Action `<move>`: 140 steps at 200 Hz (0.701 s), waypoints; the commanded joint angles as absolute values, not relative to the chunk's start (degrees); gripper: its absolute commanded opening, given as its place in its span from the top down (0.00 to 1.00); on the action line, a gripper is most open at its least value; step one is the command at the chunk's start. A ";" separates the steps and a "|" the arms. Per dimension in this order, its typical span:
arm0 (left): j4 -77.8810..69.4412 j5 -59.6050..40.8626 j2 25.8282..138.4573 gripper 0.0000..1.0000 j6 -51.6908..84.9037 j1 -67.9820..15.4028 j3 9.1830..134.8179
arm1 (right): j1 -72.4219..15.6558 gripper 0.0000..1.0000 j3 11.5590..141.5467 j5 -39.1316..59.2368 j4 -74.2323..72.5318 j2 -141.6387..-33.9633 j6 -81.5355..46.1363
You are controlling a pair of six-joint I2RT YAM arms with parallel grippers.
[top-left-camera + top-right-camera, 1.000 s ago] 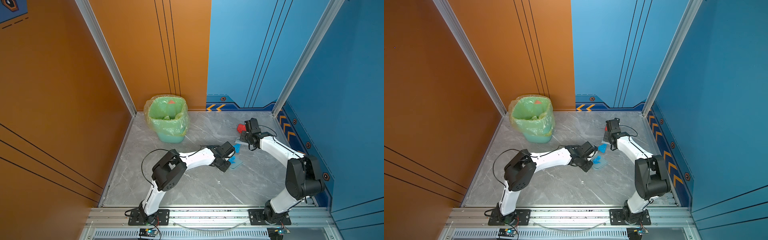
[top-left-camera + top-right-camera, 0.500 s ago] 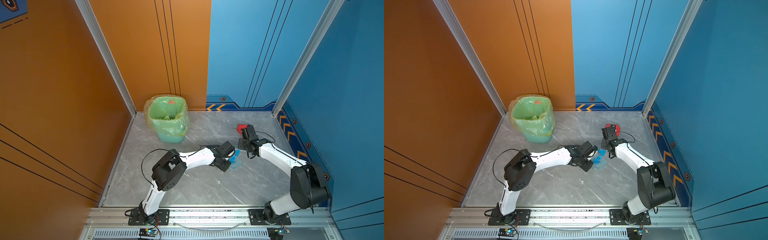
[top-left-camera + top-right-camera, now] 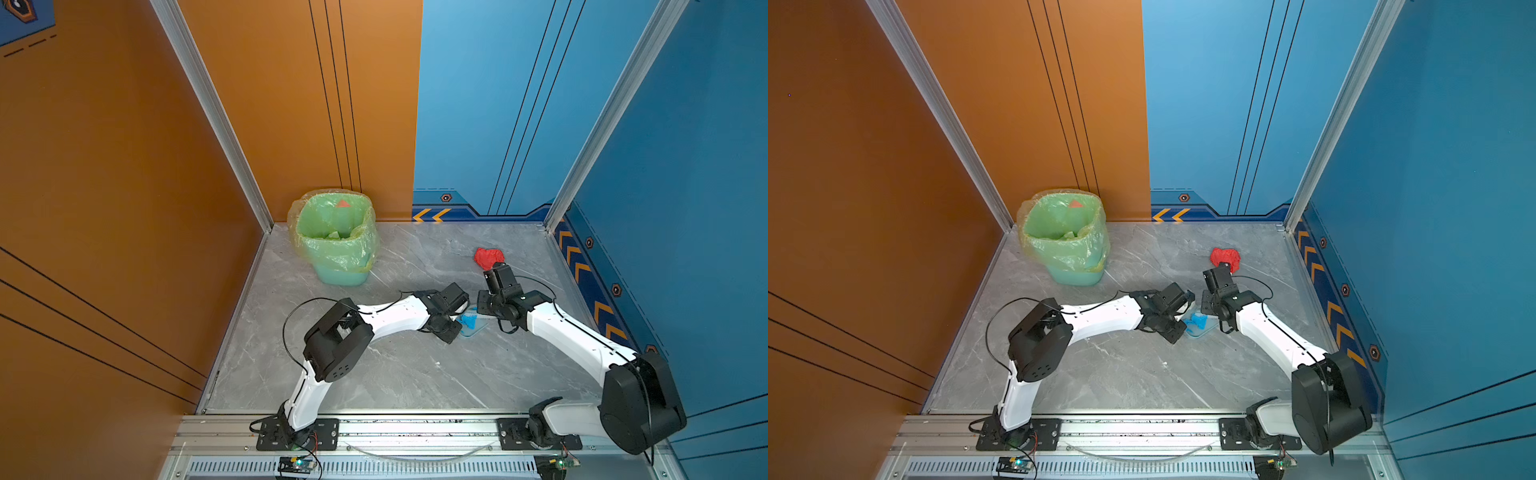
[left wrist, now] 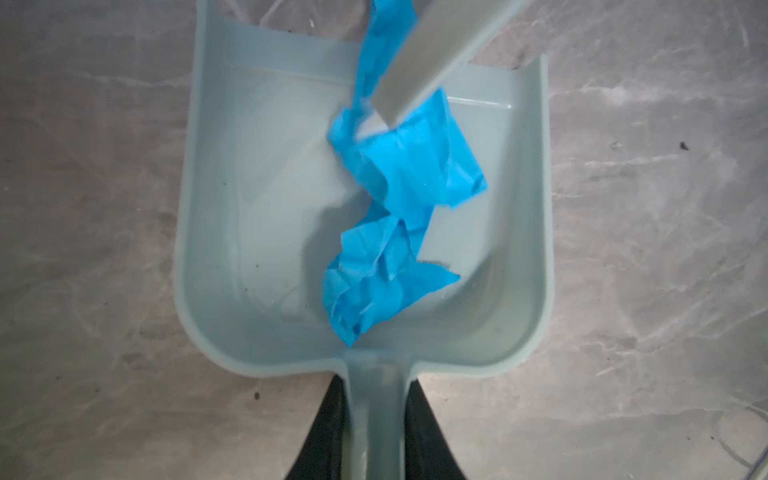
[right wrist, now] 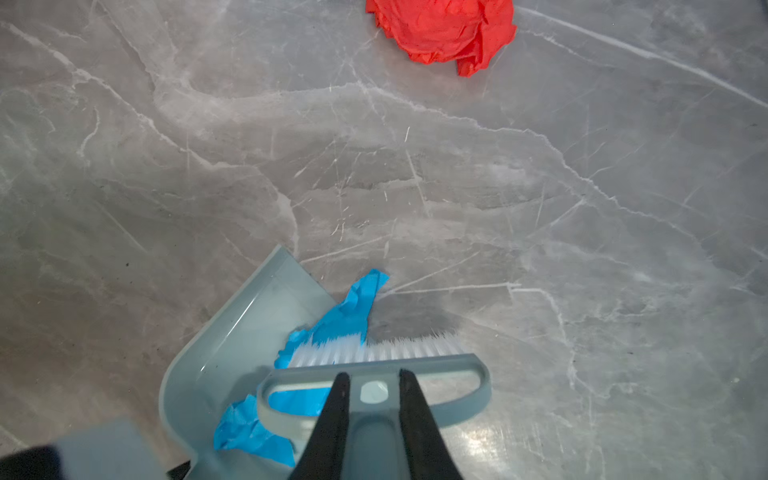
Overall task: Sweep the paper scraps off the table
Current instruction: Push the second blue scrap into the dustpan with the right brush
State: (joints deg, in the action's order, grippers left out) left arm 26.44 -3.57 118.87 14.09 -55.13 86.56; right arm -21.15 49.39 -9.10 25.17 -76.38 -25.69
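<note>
Standing in the far left corner of the table (image 3: 395, 374), the bin (image 3: 338, 272) is lined with a green bag (image 3: 368, 249) and sits well apart from both arms. Inside it an orange scrap (image 3: 342, 203) shows against the far wall and pale scraps (image 3: 332, 235) lie at the bottom (how many cannot be told). Orange and blue wall panels (image 3: 291, 104) close the table on three sides, and an aluminium rail (image 3: 415, 428) runs along the near edge.

Right of the middle, the dustpan (image 4: 257, 199) lies flat on the table. The left gripper (image 4: 376, 388) is clenched on its handle, one black finger (image 4: 328, 436) on each side. Two blue wads lie in the pan, one by the handle and one reaching to the open lip, with one end sticking out past the lip onto the table. The brush (image 5: 374, 361) stands over that lip, its white bristles (image 5: 374, 347) touching the blue paper, so the brush head partly blocks the pan's mouth. The right gripper (image 5: 374, 376) grasps the brush handle, jaws closed on it.

The red wad (image 5: 440, 29) lies on bare table beyond the brush, apart from it and from the pan, toward the far right. In both top views the right wrist (image 3: 503, 291) sits between the red wad and the pan.
</note>
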 commanded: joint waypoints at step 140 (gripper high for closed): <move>20.13 -4.89 118.04 1.00 15.12 -54.40 82.00 | -17.47 1.00 48.80 -4.01 29.53 -64.21 -26.28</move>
State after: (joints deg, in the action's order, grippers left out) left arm 21.74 -3.99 118.85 14.63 -55.02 83.96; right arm -18.92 48.62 -6.04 27.73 -66.48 -25.71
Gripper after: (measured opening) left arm 0.207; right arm 0.199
